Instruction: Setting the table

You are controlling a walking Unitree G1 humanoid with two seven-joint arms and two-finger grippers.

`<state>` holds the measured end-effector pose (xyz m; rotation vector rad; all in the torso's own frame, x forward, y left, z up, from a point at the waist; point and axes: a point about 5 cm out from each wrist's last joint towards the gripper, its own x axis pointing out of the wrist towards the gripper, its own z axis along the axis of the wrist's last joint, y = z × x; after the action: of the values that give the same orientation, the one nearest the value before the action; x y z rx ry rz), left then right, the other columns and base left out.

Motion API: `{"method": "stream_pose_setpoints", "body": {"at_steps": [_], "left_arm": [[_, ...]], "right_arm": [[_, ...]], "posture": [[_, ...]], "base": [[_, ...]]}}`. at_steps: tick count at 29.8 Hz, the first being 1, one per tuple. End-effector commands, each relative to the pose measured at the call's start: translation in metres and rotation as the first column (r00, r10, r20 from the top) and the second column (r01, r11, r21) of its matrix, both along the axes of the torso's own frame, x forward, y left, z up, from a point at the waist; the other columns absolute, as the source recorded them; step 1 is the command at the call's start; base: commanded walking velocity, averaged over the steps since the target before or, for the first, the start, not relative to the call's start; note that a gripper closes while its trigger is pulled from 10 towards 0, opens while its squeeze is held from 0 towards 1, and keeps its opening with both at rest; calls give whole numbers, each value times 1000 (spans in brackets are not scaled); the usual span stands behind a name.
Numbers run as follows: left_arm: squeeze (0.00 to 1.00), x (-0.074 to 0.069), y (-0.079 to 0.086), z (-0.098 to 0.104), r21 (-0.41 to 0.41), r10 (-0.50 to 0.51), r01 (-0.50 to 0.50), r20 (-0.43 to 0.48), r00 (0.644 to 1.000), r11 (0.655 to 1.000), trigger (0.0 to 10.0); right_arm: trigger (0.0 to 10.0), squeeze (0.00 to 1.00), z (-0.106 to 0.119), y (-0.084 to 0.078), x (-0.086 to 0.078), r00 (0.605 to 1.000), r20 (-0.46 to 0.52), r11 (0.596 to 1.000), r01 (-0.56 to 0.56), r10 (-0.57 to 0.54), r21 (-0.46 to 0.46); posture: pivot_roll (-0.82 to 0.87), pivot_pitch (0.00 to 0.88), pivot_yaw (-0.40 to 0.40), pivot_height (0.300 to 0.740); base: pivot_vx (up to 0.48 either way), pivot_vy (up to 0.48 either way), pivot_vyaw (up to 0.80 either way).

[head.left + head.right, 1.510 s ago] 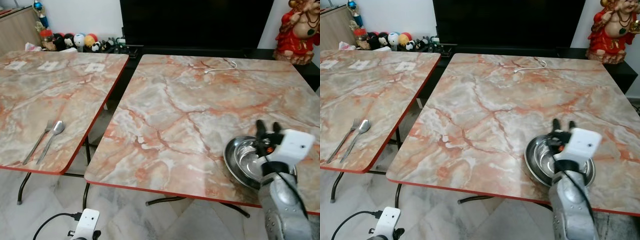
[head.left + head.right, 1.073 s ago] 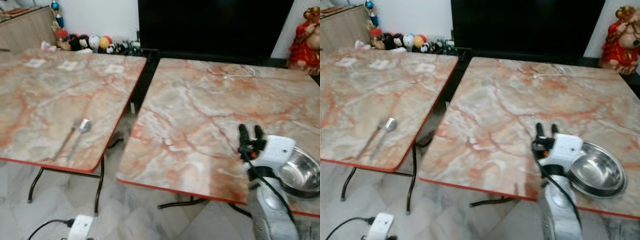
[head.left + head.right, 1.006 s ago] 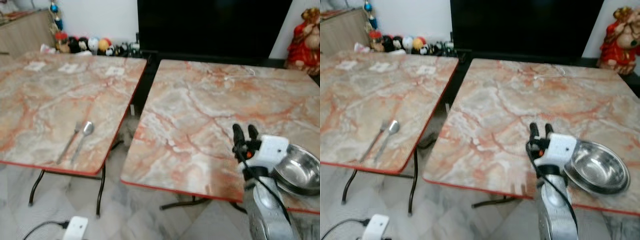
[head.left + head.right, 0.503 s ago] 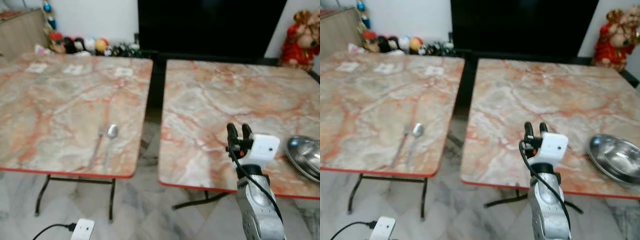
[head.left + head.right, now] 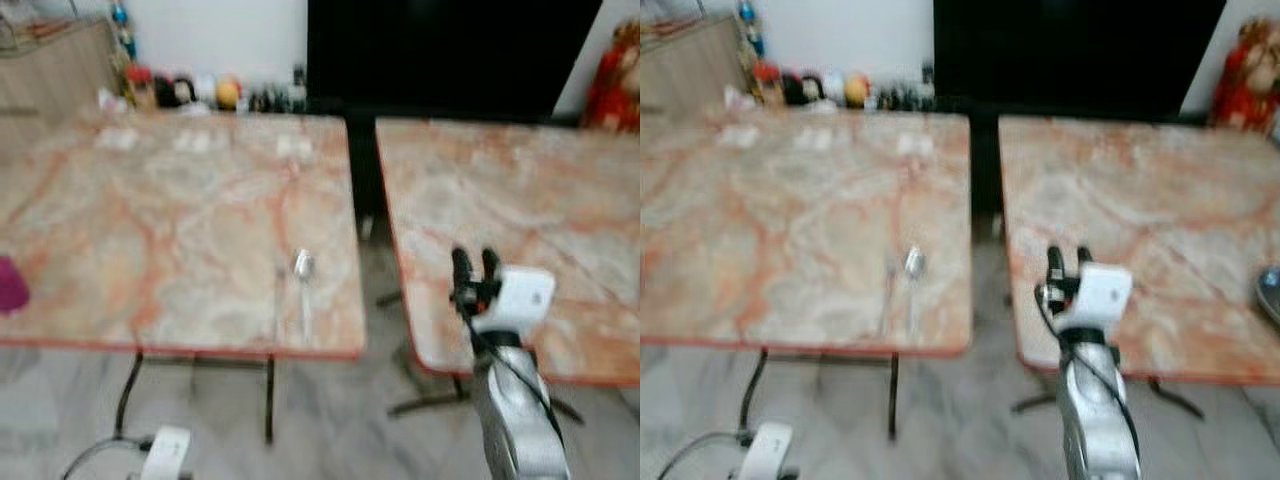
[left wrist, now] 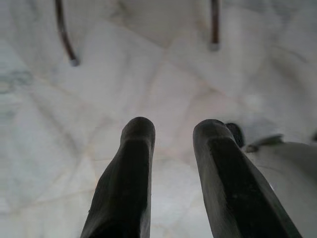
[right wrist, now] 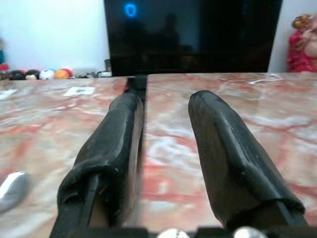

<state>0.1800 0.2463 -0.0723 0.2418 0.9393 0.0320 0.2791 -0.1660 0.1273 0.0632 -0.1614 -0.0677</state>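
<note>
Left pincer hangs over the floor, fingers apart, empty. On the left table, spoon and fork lie side by side near its right edge: thin, stiff, probably slippery, best pinched mid-handle. Right pincer raised, parted, empty.

head views motion-blurred; fork barely legible | bowl cut off
</note>
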Motion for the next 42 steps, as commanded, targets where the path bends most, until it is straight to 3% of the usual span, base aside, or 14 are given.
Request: {"method": "stream_pose_setpoints", "body": {"at_steps": [1,30,37,42], "left_arm": [[0,4,-5,0,-12,-7,7,5,1000,1000,10000],[0,14,-10,5,-28,-10,11,43,999,1000,10000],[0,13,-11,4,-26,-10,11,38,999,1000,10000],[0,11,-11,3,-20,-20,21,31,999,1000,10000]], "right_arm": [[10000,0,-1,-9,-3,999,-7,999,35,-35,-8],[10000,0,-5,-11,-1,999,-26,999,33,-33,-16],[10000,0,-5,-12,-1,999,-31,999,31,-31,-14],[10000,0,-6,-11,0,999,-33,1000,26,-26,-15]], "posture": [[49,0,-20,740],[46,0,-26,740],[53,0,-27,740],[51,0,-25,740]], "base": [[0,0,0],[0,0,0],[0,421,0],[0,0,0]]}}
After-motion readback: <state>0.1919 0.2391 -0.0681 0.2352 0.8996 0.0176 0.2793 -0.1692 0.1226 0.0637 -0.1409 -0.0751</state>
